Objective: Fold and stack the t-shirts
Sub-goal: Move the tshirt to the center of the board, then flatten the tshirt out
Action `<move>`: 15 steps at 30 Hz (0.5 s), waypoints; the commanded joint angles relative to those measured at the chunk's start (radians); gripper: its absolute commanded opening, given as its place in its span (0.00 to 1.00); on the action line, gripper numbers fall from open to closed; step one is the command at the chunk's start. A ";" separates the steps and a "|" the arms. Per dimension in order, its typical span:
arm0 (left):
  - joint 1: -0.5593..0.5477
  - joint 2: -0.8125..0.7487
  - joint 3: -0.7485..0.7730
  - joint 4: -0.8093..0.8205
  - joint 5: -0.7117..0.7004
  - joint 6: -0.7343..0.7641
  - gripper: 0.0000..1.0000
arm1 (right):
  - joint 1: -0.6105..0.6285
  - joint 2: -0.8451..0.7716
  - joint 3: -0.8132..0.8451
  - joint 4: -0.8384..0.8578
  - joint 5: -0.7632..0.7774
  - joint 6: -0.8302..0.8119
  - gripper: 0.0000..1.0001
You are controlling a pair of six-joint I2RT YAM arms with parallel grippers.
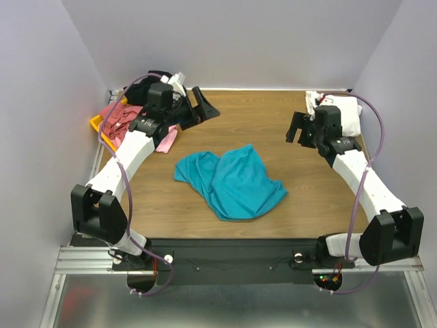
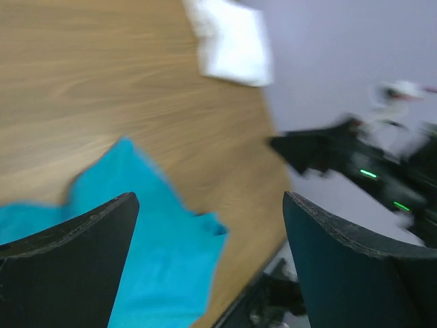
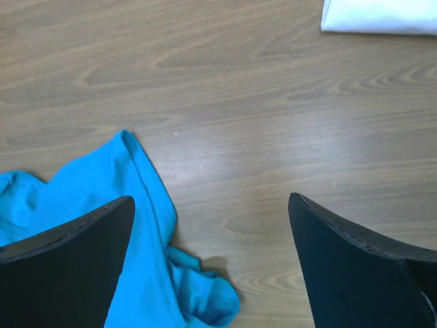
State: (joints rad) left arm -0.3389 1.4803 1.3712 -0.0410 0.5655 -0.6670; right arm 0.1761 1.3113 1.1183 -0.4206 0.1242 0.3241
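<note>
The teal-blue t-shirt (image 1: 231, 179) lies crumpled on the middle of the wooden table. It also shows in the left wrist view (image 2: 153, 239) and the right wrist view (image 3: 82, 188). A folded white t-shirt (image 1: 343, 113) lies at the back right and shows in both wrist views (image 2: 232, 41) (image 3: 379, 17). Dusty red (image 1: 117, 117), pink (image 1: 167, 140) and black (image 1: 158, 75) shirts are heaped at the back left. My left gripper (image 1: 201, 111) is open and empty, raised beside that heap (image 2: 210, 198). My right gripper (image 1: 299, 131) is open and empty, above bare table right of the teal shirt (image 3: 210, 199).
A yellow plastic tray (image 1: 96, 124) sits under the heap at the back left corner. Grey walls close in the table on the left, back and right. The right arm (image 2: 355, 164) shows blurred in the left wrist view.
</note>
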 commanded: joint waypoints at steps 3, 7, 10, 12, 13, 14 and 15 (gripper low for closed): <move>0.006 -0.020 -0.091 -0.359 -0.462 0.167 0.99 | -0.009 -0.043 -0.087 0.011 -0.147 -0.085 1.00; 0.005 -0.028 -0.220 -0.347 -0.475 0.167 0.99 | -0.007 -0.026 -0.144 -0.046 -0.193 -0.036 1.00; 0.005 -0.035 -0.280 -0.323 -0.493 0.176 0.99 | -0.007 -0.011 -0.184 -0.073 -0.236 0.010 1.00; 0.005 -0.019 -0.293 -0.315 -0.504 0.194 0.99 | -0.007 0.011 -0.218 -0.084 -0.297 0.035 0.99; 0.005 -0.008 -0.296 -0.313 -0.501 0.201 0.99 | -0.007 0.019 -0.227 -0.087 -0.345 0.038 0.99; 0.005 0.004 -0.296 -0.316 -0.498 0.213 0.99 | -0.007 0.035 -0.238 -0.092 -0.365 0.036 0.98; 0.005 0.035 -0.294 -0.319 -0.490 0.219 0.99 | -0.007 0.046 -0.238 -0.113 -0.383 0.021 0.98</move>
State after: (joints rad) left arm -0.3317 1.4910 1.0706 -0.3859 0.1020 -0.5022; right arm 0.1761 1.3327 0.8894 -0.4908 -0.1383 0.3332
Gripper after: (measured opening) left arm 0.986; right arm 0.987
